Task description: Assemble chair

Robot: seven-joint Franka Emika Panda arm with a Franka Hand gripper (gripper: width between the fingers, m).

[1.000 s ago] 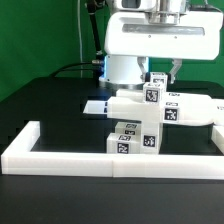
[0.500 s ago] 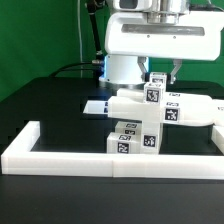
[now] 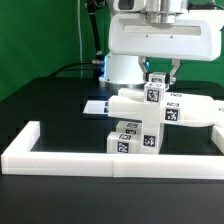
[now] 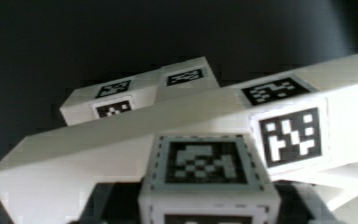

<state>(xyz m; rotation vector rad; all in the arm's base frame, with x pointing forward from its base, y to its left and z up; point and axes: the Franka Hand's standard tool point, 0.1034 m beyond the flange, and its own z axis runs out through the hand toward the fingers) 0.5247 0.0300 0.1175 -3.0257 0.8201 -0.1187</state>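
Note:
The white chair pieces stand joined in the middle of the exterior view: a flat seat slab (image 3: pixel 185 107) rests on tagged blocky parts (image 3: pixel 135 138) against the border rail. A short tagged leg block (image 3: pixel 154 90) stands upright on the slab. My gripper (image 3: pixel 158 78) comes straight down over this leg, one dark finger on each side. In the wrist view the leg block (image 4: pixel 204 165) fills the gap between my fingers (image 4: pixel 115 205), and the gripper (image 4: pixel 206 208) is shut on it. Beyond it lie the seat slab (image 4: pixel 123 140) and more tagged faces (image 4: pixel 291 130).
A long low white border rail (image 3: pixel 60 152) runs along the front and turns back at the exterior view's left. A flat strip with tags (image 3: pixel 96 104) lies on the black table behind the chair. The robot's white base (image 3: pixel 125 45) stands at the back before a green curtain.
The gripper has turned in place. The leg block has turned with it, and the pieces under it have shifted slightly.

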